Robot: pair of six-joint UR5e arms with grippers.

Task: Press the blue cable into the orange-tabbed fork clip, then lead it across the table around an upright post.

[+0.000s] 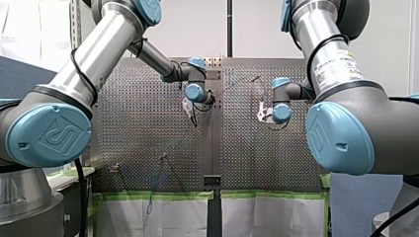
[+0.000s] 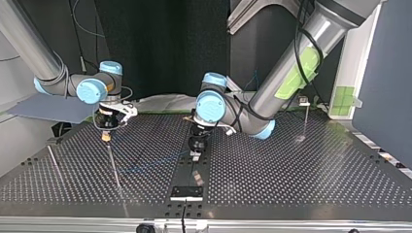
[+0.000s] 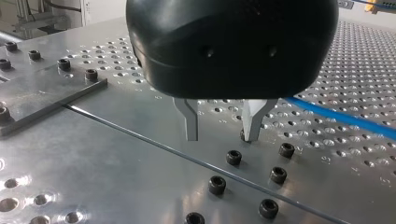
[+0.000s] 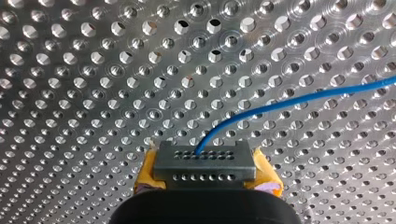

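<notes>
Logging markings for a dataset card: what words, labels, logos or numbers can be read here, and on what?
No word or number reads clearly.
Blue joint cap of my left arm: embossed logo, no legible letters.
White label on my right arm: print too blurred to read.

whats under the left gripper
A bare metal plate with black screws, and nothing between the left gripper's open fingers. The blue cable runs beside it, not under. The gripper's black body covers whatever lies behind the fingers.
</notes>
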